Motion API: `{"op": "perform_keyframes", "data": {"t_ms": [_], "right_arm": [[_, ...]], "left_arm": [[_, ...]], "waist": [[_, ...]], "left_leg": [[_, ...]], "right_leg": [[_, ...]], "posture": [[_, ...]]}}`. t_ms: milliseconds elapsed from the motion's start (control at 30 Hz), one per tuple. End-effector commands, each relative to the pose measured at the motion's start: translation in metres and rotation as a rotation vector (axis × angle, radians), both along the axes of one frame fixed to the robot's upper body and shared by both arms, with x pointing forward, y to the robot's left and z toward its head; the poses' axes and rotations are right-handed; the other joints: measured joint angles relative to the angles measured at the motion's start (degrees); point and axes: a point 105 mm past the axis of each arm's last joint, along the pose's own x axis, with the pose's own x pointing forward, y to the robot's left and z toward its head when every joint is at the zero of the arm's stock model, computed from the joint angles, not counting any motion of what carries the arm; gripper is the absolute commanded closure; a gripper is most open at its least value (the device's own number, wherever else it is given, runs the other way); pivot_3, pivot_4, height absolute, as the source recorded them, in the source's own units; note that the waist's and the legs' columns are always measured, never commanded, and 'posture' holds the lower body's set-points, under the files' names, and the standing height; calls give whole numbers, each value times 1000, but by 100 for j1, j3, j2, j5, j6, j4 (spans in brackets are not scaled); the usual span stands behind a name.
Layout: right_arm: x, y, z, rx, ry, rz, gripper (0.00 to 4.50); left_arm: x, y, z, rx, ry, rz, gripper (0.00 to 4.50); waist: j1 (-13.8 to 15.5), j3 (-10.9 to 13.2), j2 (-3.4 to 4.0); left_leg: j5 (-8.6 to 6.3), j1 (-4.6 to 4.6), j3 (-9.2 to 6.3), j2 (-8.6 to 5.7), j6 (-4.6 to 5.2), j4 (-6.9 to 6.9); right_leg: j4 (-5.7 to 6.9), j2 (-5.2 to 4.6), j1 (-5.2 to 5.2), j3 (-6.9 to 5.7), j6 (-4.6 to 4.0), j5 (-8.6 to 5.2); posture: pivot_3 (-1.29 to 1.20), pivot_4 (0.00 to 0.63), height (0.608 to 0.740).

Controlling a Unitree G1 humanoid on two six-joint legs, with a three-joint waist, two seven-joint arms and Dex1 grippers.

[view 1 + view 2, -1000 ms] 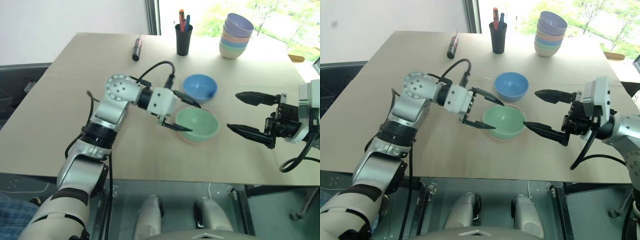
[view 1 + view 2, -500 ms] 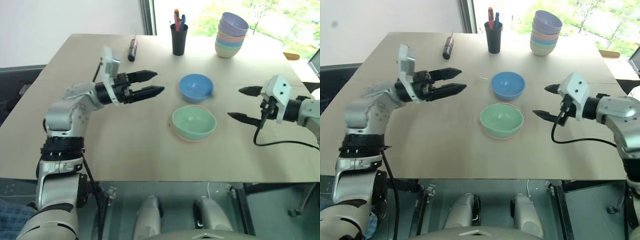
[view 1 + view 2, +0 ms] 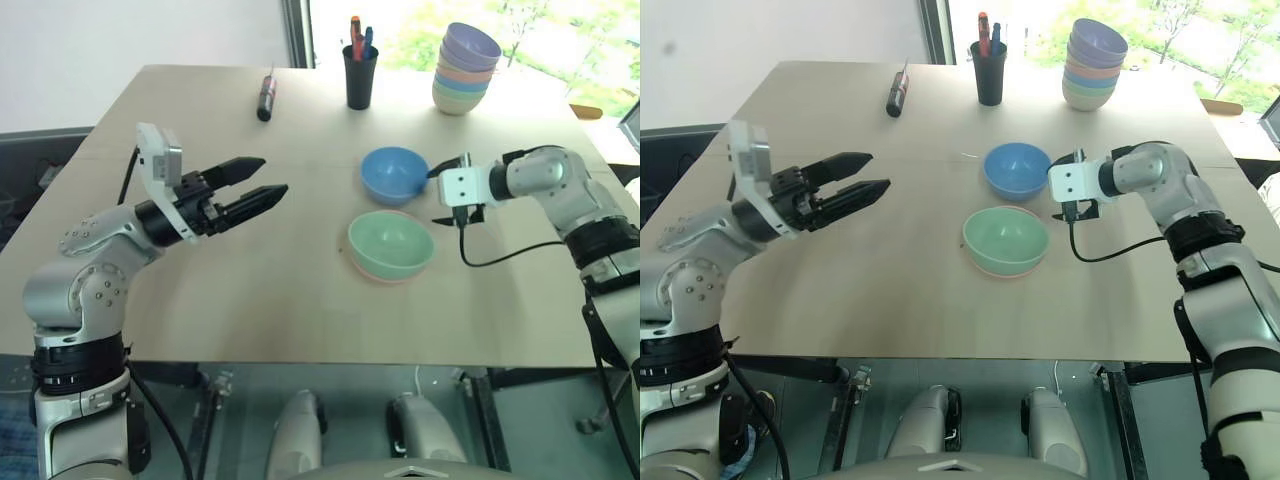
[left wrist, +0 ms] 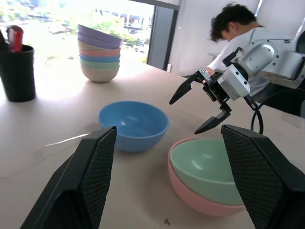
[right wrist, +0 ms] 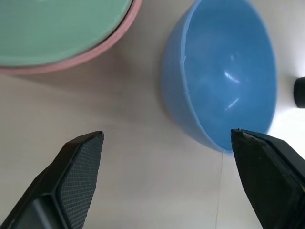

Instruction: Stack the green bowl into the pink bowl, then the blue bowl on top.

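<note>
Green bowl (image 4: 206,168) inside pink bowl (image 4: 190,194)

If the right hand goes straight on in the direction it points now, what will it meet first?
Most likely the blue bowl. The right hand is open and aims down toward the bowl's near rim, with one finger already over it. The green bowl, nested in the pink bowl, lies off to the side. Depth is unclear.

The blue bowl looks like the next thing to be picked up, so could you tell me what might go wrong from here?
1. The right hand is open right beside the blue bowl; a finger may push the bowl away instead of straddling its rim.
2. The green bowl, nested in the pink bowl, sits close by, so the hand could bump that stack.
3. The black pen cup stands behind, where a sliding bowl might go.
</note>
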Motion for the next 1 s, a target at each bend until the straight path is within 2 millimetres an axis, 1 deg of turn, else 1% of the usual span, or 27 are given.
{"op": "perform_keyframes", "data": {"t_ms": [33,233,333,367,433,500,533,567,633,667,767,867,1000], "right_arm": [[13,8,13,-53,-83,2,0],[20,26,6,-88,-92,11,0],[22,31,6,-107,-103,16,0],[23,33,6,-110,-106,21,258],[23,36,7,-116,-109,25,820],[23,37,7,-118,-111,27,1614],[24,38,8,-119,-112,27,1938],[24,38,8,-120,-112,28,2447],[24,38,8,-121,-112,29,3290],[23,38,7,-123,-111,30,3906],[23,34,6,-137,-112,32,4414],[23,29,8,-149,-127,39,4414],[20,27,23,-117,-154,68,4414]], "left_arm": [[-16,12,18,26,-103,78,798],[-25,22,23,21,-136,152,798],[-28,22,21,22,-135,159,798],[-28,21,21,24,-134,160,718],[-29,21,21,25,-133,161,703],[-28,21,21,27,-135,162,703],[-28,21,21,27,-135,162,703],[-29,20,21,30,-133,157,703],[-29,19,19,36,-127,151,703],[-29,19,18,40,-124,148,703],[-27,20,17,42,-122,151,703],[-24,19,17,45,-119,144,703],[-21,13,13,47,-105,112,703]], "waist": [[-23,1,2],[-16,1,2],[-12,1,2],[-11,1,3],[-16,2,3],[-25,2,3],[-27,2,3],[-30,2,3],[-36,2,3],[-38,2,4],[-41,2,3],[-52,2,4],[-57,2,4]], "left_leg": [[0,1,6,0,0,0],[0,2,5,1,-1,-3],[0,2,5,1,-2,-3],[0,1,5,1,-2,-3],[0,2,6,1,-2,-4],[0,2,6,1,-2,-4],[0,2,6,1,-2,-5],[0,3,6,1,-2,-5],[0,2,6,1,-2,-6],[0,2,7,1,-2,-6],[0,2,6,1,-2,-7],[0,2,7,1,-2,-7],[0,2,7,0,-2,-8]], "right_leg": [[2,-1,-2,5,0,0],[3,-1,-2,2,-1,0],[4,-2,-3,2,-1,1],[3,-2,-3,1,-1,1],[4,-2,-3,2,-1,1],[6,-2,-4,2,-1,1],[6,-2,-4,2,-1,1],[6,-2,-4,2,-1,1],[5,-2,-4,2,-1,1],[4,-2,-4,2,-1,1],[5,-2,-4,2,-1,1],[5,-2,-5,2,-1,1],[4,-3,-5,2,-1,1]], "posture": [[0,150,740],[0,150,740],[0,150,740],[0,150,740],[0,150,740],[0,150,740],[0,150,740],[0,150,740],[0,150,740],[0,150,740],[0,150,740],[0,150,740],[0,150,740]]}}
